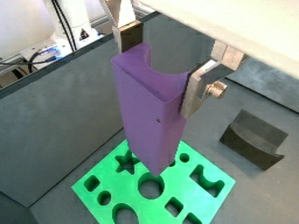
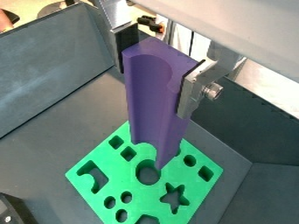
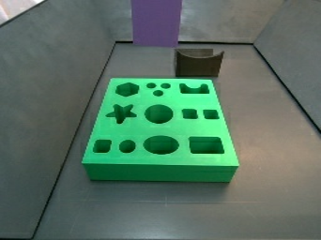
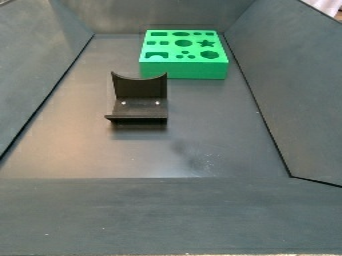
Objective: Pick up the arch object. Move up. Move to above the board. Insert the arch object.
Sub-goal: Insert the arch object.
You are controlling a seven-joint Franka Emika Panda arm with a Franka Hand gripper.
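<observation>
The arch object (image 1: 152,118) is a tall purple prism hanging upright in the air. My gripper (image 1: 163,74) is shut on its upper part, with one silver finger (image 1: 201,87) on each side. In a wrist view the gripper (image 2: 158,74) holds the arch object (image 2: 155,118) above the board (image 2: 111,179). The board (image 1: 105,197) is a bright green slab with cut-out holes. A side view shows the arch object's (image 3: 157,21) lower end high above the board's (image 3: 160,167) far side; the gripper is out of that frame. The board (image 4: 187,65) also shows far back.
The fixture (image 3: 198,62), a dark bracket with a curved notch, stands on the grey floor behind the board. It also shows in a wrist view as the fixture (image 1: 254,138) and in a side view as the fixture (image 4: 136,100). Sloping grey walls (image 4: 40,80) enclose the floor.
</observation>
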